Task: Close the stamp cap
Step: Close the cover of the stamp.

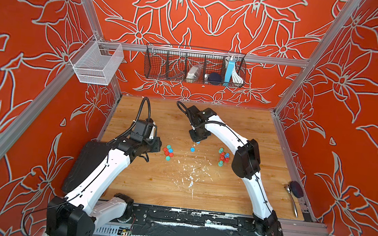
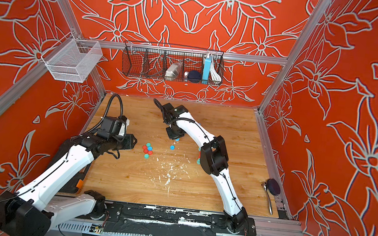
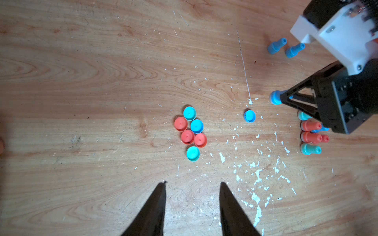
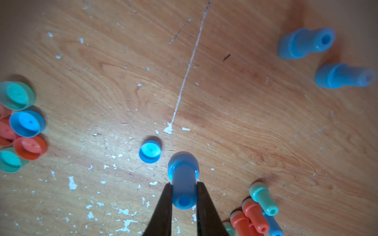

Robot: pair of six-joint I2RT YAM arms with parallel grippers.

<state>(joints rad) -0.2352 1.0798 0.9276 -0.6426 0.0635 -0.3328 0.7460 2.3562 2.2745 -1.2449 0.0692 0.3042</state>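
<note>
My right gripper (image 4: 183,183) is shut on the handle of a blue stamp (image 4: 182,173), which it holds upright with the wide end down, close over the wooden table. A single blue cap (image 4: 150,151) lies open side up on the table just beside the stamp, not under it. In both top views the same cap (image 1: 192,149) (image 2: 172,147) sits a little in front of the right gripper (image 1: 197,141). My left gripper (image 3: 193,182) hovers open over bare wood, with nothing between its fingers, short of a cluster of loose caps (image 3: 191,132).
Several red, teal and blue stamps (image 3: 309,137) stand grouped beside the right arm. Two blue stamps (image 4: 304,43) stand farther back. White flakes litter the table's middle. A spoon (image 1: 291,201) and a dark round object (image 1: 296,188) lie at the right edge. Wire baskets (image 1: 194,66) hang on the back wall.
</note>
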